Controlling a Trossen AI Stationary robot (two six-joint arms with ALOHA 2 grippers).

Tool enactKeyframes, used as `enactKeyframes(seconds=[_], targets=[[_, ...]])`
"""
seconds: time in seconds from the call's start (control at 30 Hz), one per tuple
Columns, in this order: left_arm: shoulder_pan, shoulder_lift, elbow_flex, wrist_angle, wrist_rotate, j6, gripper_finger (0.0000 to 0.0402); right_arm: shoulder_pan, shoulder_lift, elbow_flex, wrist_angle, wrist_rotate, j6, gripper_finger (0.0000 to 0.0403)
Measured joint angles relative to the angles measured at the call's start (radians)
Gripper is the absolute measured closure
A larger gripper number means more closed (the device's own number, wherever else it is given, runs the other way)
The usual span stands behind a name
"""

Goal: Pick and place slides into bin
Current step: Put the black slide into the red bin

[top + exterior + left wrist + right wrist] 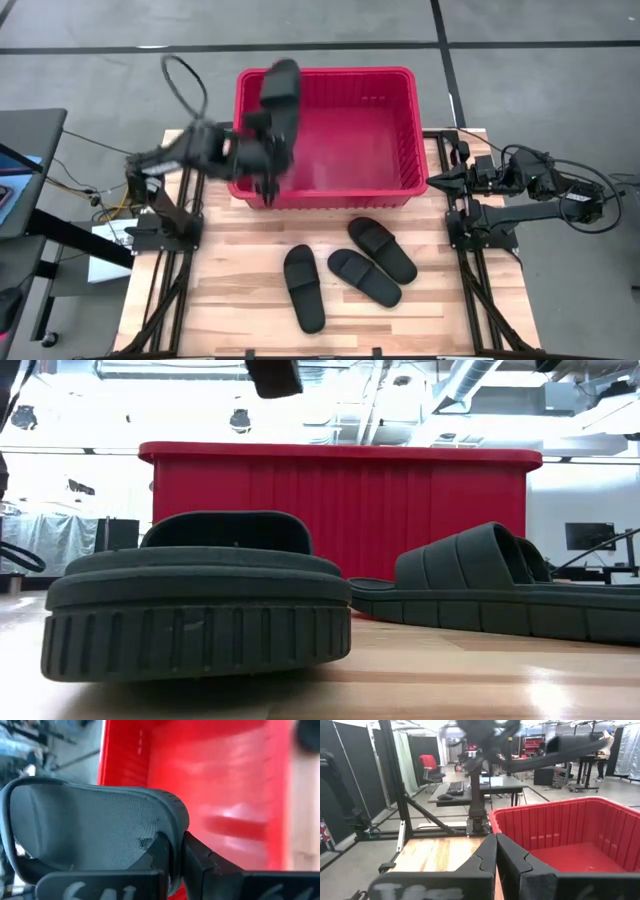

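Note:
My left gripper (272, 128) hangs over the left part of the red bin (390, 150), shut on a black slide (281, 84). The left wrist view shows this slide (95, 825) above the bin's red floor (225, 795). Its end shows at the top of the low view (273, 375). Three more black slides lie soles down on the wooden table in front of the bin: one at the left (304, 288), one in the middle (364, 277), one at the right (382, 250). My right gripper (496, 845) waits shut at the table's right edge, beside the bin. My left gripper pinches the slide's sole at its rounded end (175, 822) between its two fingers (200, 862). The slide is lifted clear, above the bin's left part, and stretches away from the fingers toward the bin's far rim.
The bin (340, 510) stands at the far middle of the table, its near wall just behind the three lying slides. Bare wood (230, 300) lies to the left of those slides and toward the near edge. My right arm (520, 185) sits folded by the right edge.

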Motion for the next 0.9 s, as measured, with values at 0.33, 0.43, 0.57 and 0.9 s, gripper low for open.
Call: enactKeyframes(seconds=[0.33,0.43,0.57,0.9], targets=[[0.377,-0.010,-0.001,0.120,0.407,0.276,0.0391,0.000,0.000,0.000,0.000,0.000,0.000,0.0403],[0.449,-0.009,-0.011,0.144,0.501,0.294,0.0391,0.000,0.000,0.000,0.000,0.000,0.000,0.0403],[0.508,-0.009,-0.042,0.152,0.585,0.311,0.0391,0.000,0.000,0.000,0.000,0.000,0.000,0.0403],[0.531,-0.009,-0.281,0.167,0.643,0.310,0.0391,0.000,0.000,0.000,0.000,0.000,0.000,0.0403]])
